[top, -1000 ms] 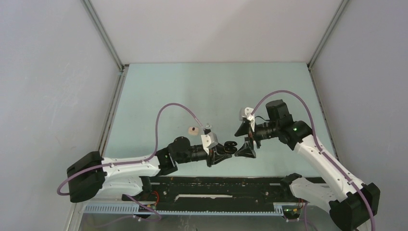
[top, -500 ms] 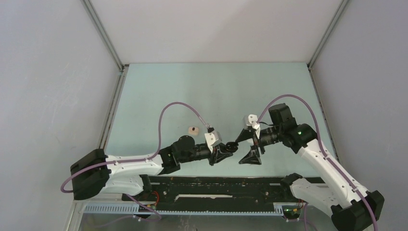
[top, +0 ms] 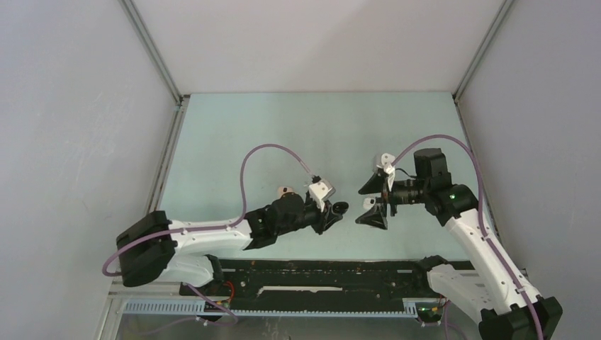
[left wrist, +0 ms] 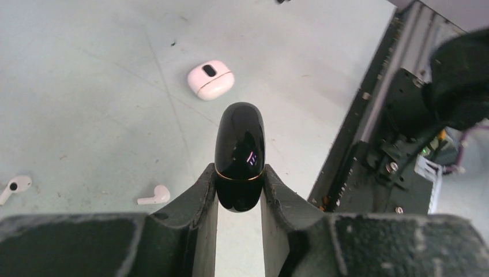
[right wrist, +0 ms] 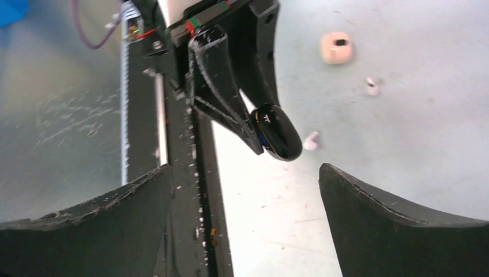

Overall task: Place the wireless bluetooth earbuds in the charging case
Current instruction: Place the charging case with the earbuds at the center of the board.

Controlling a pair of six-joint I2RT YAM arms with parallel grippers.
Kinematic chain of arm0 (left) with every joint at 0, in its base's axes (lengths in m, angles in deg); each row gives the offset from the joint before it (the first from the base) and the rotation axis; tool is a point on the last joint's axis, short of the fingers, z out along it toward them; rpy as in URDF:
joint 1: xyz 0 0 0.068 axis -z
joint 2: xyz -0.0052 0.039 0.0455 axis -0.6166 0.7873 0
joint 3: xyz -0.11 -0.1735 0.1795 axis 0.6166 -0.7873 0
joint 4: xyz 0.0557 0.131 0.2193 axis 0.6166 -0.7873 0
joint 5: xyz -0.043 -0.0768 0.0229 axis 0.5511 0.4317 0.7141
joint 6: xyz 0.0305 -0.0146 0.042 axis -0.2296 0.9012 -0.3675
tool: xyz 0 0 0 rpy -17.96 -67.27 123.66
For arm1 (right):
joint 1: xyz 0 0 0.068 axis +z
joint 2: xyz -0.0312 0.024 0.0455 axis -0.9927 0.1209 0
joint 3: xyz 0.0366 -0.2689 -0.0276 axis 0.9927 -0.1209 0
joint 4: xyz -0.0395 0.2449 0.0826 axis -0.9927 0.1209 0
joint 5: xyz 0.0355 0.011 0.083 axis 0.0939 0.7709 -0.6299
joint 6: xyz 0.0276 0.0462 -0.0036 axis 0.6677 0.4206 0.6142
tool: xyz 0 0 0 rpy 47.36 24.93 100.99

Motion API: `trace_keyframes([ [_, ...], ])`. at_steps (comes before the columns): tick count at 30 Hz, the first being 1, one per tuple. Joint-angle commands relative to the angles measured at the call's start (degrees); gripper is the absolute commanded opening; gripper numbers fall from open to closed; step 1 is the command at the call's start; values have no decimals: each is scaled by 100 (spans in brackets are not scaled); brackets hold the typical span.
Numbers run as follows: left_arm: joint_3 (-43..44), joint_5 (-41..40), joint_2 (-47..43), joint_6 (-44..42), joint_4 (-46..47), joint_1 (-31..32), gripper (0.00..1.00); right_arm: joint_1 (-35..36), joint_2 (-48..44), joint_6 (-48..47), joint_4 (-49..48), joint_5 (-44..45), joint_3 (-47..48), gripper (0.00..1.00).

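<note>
My left gripper (left wrist: 239,173) is shut on a glossy black charging case (left wrist: 239,151) with a gold seam. The case is closed and held above the table; it also shows in the top view (top: 339,209). My right gripper (top: 371,199) is open wide and empty, facing the case from the right with a small gap. In the right wrist view the case (right wrist: 277,131) sits ahead of the open gripper (right wrist: 245,173). Two white stemmed earbuds (left wrist: 154,195) (left wrist: 16,186) lie on the table; they also show in the right wrist view (right wrist: 312,140) (right wrist: 372,86).
A pale pink closed case (left wrist: 210,79) lies on the table left of my left wrist, also in the top view (top: 285,190) and right wrist view (right wrist: 337,47). A black rail (top: 319,273) runs along the near edge. Grey walls enclose the table.
My left gripper has carried the black case down. My right gripper has drawn back to the right and risen a little, still open.
</note>
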Motion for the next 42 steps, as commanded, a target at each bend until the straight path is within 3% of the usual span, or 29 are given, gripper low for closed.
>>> trace_keyframes([
  [1, 844, -476, 601, 1063, -678, -266, 2, -235, 16, 1072, -1191, 1108, -89, 98],
  [4, 1506, -364, 1210, 1650, -1154, -486, 4, -429, 48, 1733, -1795, 3144, -232, 100],
  [6, 1751, -153, 1551, 2082, -1128, -642, 6, -980, 178, 1991, -1904, 3706, -228, 100],
  [10, 2126, 360, 2245, 2922, -1003, -969, 9, -1625, 244, 2077, -1704, 3461, -236, 100],
  [20, 3221, 1238, 3614, 3452, -1812, -1437, 24, -1679, 251, 1921, -1707, 3362, -280, 100],
  [29, 3478, 1106, 3722, 2976, -3374, -1710, 48, -1350, 772, 1551, -1536, 3622, -254, 100],
  [32, 3398, 1044, 3593, 2763, -3590, -1817, 50, -1059, 943, 1255, -1417, 3833, -230, 100],
  [37, 2934, 355, 2701, 2411, -3867, -1815, 50, -628, 1247, 659, -1176, 4201, -193, 97],
  [42, 1976, -29, 1356, 2095, -3192, -1713, 51, -358, 1814, 240, -1092, 4763, -190, 88],
])
